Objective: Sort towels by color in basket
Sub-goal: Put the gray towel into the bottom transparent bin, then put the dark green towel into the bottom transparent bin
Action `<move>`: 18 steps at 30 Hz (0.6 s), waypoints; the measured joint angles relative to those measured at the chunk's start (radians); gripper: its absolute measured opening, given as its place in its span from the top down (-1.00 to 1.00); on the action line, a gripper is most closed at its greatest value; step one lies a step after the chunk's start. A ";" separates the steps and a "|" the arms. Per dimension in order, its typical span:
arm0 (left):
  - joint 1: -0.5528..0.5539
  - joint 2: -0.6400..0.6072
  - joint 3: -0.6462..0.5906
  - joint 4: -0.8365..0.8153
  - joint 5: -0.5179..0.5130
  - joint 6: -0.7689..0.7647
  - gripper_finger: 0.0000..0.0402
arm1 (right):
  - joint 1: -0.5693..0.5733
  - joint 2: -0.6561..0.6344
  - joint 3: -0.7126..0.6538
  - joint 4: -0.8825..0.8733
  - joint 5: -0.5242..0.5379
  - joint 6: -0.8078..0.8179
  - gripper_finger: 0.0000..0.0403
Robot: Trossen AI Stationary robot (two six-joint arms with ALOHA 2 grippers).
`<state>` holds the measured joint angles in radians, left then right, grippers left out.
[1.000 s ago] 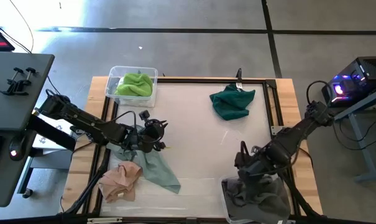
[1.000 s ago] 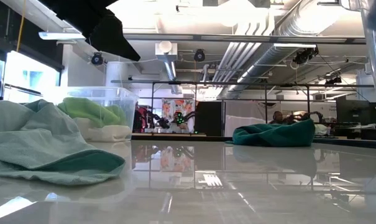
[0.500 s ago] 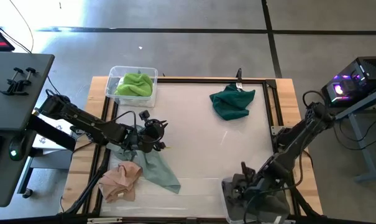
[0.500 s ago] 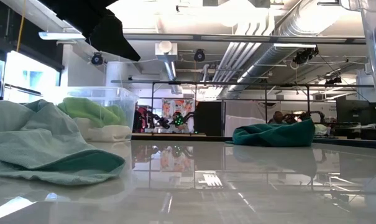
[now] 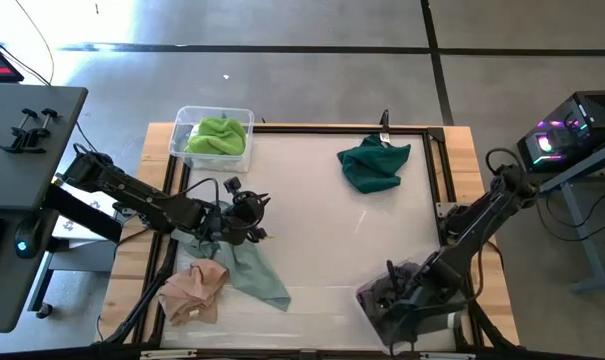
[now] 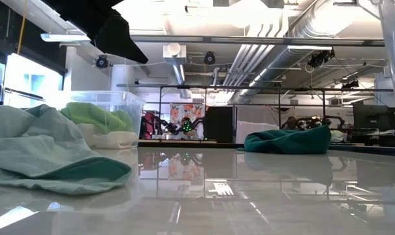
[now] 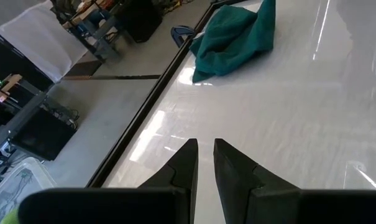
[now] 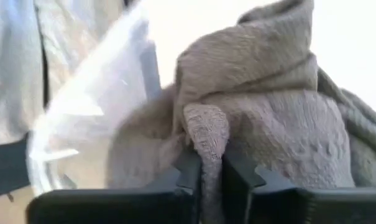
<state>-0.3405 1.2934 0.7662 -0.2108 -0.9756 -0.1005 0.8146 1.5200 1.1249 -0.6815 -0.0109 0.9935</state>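
At nine o'clock on the bench (image 5: pixel 322 215), the left hand (image 5: pixel 259 218) hangs well above the pale mint towel (image 5: pixel 250 272), fingers (image 7: pixel 186 167) pressed nearly together with only a thin slit between them, gripping nothing. The mint towel spreads out beneath it toward seven o'clock, and the peach towel (image 5: pixel 193 290) lies crumpled just beside it, touching its edge, nearer the bench's corner. Up at eleven o'clock sits a clear bin (image 5: pixel 187 118) with the lime green towel (image 5: pixel 217 135) heaped inside; the low view shows something white under that green cloth. Moving across, the dark teal towel (image 5: pixel 373 165) lies bunched at one o'clock, well apart from both arms; the left wrist view looks straight at it across bare, shiny bench. Over at five o'clock, the right hand (image 5: pixel 387 296) is down in a second clear bin (image 5: pixel 364 297), and the right wrist view shows its fingers (image 8: pixel 191 169) pinched on a fold of grey towel (image 8: pixel 262 118), the cloth rising up between them. The rest of that grey towel is heaped in the bin around the hand.
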 joint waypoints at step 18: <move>0.000 0.000 0.000 0.000 0.000 0.000 0.81 | -0.147 -0.001 0.359 -0.720 0.336 0.044 0.63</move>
<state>-0.3401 1.2934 0.7662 -0.2104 -0.9756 -0.1005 0.6680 1.5188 1.4837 -1.4014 0.3246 1.0379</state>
